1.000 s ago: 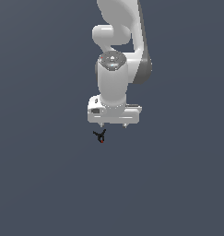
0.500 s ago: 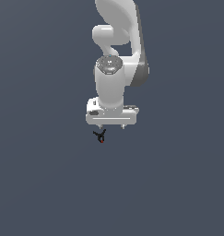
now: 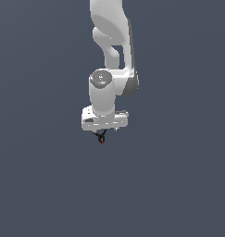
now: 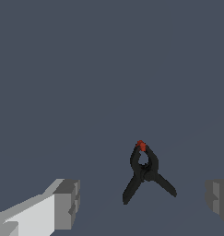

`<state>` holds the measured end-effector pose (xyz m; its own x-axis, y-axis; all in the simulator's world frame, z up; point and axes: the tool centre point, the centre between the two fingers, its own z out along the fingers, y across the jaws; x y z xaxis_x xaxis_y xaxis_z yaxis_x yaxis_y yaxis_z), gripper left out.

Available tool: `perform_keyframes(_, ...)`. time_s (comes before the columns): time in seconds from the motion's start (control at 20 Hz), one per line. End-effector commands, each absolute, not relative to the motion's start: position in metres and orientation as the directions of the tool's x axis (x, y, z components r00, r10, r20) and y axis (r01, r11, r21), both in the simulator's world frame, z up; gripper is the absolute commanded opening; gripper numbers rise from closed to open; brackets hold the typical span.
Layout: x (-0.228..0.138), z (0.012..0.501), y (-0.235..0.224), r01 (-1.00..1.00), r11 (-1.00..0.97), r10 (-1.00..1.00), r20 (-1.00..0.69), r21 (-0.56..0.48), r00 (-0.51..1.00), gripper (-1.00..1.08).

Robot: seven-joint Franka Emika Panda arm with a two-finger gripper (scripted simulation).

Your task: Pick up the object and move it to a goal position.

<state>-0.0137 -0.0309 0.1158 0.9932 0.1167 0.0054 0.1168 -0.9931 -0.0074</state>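
The object [image 4: 144, 174] is a tiny black forked clamp with a red tip, lying on the dark grey surface. In the wrist view it lies between my two fingertips, nearer the one at the picture's edge [image 4: 218, 200] than the other [image 4: 67, 203], touching neither. In the exterior view the object [image 3: 101, 137] peeks out just under the white gripper [image 3: 104, 131], which hangs straight above it. The gripper is open and empty. The fingertips are mostly hidden behind the hand in the exterior view.
The white arm [image 3: 111, 55] rises from the hand to the exterior view's upper edge. Only the flat dark grey surface [image 3: 178, 185] surrounds the object.
The hand has come down over the object and shifted slightly to the exterior view's left; the object now sits right under the hand. The object has not moved.
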Motion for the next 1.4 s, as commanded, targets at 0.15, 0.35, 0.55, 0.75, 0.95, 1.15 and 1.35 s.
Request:
perform_keyframes(0.15,-0.026,0.086,-0.049,0.197,-0.980,0.197,0.003,-0.002,0.980,1.00)
perform_keyframes(0.35,-0.033,0.073,-0.056,0.235,-0.972,0.235,0.001,-0.001,0.972,1.00)
perform_keyframes(0.55,-0.037,0.065,-0.061,0.256,-0.967,0.256,0.000,0.000,0.967,1.00)
perform_keyframes(0.75,-0.038,0.064,-0.061,0.257,-0.966,0.257,-0.001,0.000,0.966,1.00)
perform_keyframes(0.95,-0.038,0.059,-0.062,0.257,-0.966,0.257,-0.001,0.000,0.966,1.00)
perform_keyframes(1.15,-0.039,0.043,-0.062,0.259,-0.966,0.259,-0.001,0.000,0.966,1.00)
perform_keyframes(1.35,-0.039,0.024,-0.062,0.260,-0.966,0.260,0.000,0.000,0.966,1.00)
